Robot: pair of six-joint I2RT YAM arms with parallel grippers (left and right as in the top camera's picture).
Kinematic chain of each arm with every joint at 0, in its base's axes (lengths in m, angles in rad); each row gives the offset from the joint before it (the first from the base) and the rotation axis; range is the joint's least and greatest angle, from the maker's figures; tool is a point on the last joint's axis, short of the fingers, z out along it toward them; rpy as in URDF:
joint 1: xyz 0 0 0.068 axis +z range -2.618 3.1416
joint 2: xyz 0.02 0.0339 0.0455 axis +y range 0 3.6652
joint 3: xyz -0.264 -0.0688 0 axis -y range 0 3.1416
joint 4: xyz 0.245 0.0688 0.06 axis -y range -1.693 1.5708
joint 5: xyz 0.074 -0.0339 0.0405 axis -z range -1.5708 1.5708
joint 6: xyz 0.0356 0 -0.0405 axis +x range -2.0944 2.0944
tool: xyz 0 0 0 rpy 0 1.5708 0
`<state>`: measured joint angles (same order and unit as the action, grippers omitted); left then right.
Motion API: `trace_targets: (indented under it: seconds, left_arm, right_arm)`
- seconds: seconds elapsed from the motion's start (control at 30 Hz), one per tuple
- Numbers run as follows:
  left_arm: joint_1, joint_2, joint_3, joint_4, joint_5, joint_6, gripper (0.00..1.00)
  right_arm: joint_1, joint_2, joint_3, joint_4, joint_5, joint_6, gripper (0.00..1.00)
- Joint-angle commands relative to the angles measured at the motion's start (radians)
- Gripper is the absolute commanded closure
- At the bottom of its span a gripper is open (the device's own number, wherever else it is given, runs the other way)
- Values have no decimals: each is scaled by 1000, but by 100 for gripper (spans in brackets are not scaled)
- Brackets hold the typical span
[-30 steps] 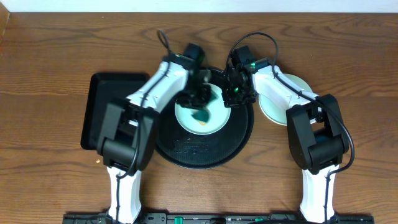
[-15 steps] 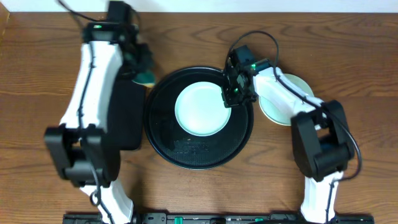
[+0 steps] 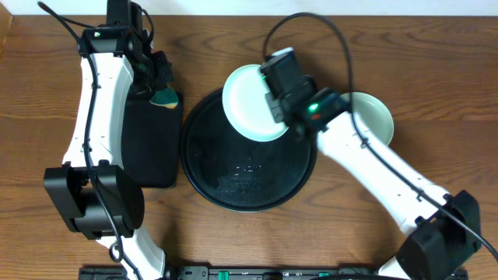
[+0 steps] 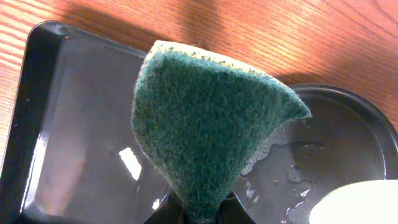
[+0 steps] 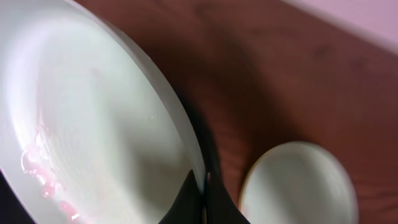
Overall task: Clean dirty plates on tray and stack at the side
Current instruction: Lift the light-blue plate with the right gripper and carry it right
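My right gripper is shut on the rim of a light blue plate and holds it tilted above the far edge of the large round black tray. In the right wrist view the jaws pinch the plate's rim, and reddish smudges show at its lower left. A pale plate lies on the table to the right of the tray; it also shows in the right wrist view. My left gripper is shut on a green sponge over the rectangular tray.
The smaller rectangular black tray lies left of the round tray, wet inside. The round tray's floor carries water drops. Wooden table all round; both arms reach in from the near edge.
My left arm has carried the sponge off the plate to the rectangular tray at the left. My right gripper has lifted the blue plate off the round tray and tilted it.
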<state>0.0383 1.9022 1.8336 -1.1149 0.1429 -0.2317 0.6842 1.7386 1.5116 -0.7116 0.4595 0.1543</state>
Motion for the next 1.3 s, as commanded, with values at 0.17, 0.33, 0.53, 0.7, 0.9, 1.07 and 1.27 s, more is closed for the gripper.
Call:
trace_targets:
  seconds: [0.17, 0.33, 0.53, 0.7, 0.9, 1.07, 1.27]
  left_arm:
    - [2, 0, -12, -7, -10, -2, 92]
    - [2, 0, -12, -10, -10, -2, 93]
    - [2, 0, -12, -11, -10, -2, 93]
    - [2, 0, -13, -11, -10, -2, 93]
    - [2, 0, -12, -11, -10, -2, 93]
    - [2, 0, -12, -11, -9, -3, 93]
    - [2, 0, -12, -11, -9, -3, 93]
  right_arm:
    - [205, -19, 7, 111, 557, -174, 99]
    - [277, -19, 7, 227, 772, -278, 99]
    - [303, -20, 7, 385, 928, -425, 99]
    - [303, -20, 7, 416, 927, -458, 99]
    - [296, -20, 6, 264, 826, -276, 99]
    - [244, -19, 5, 8, 423, -55, 99]
    - [104, -26, 6, -51, -57, 18, 99]
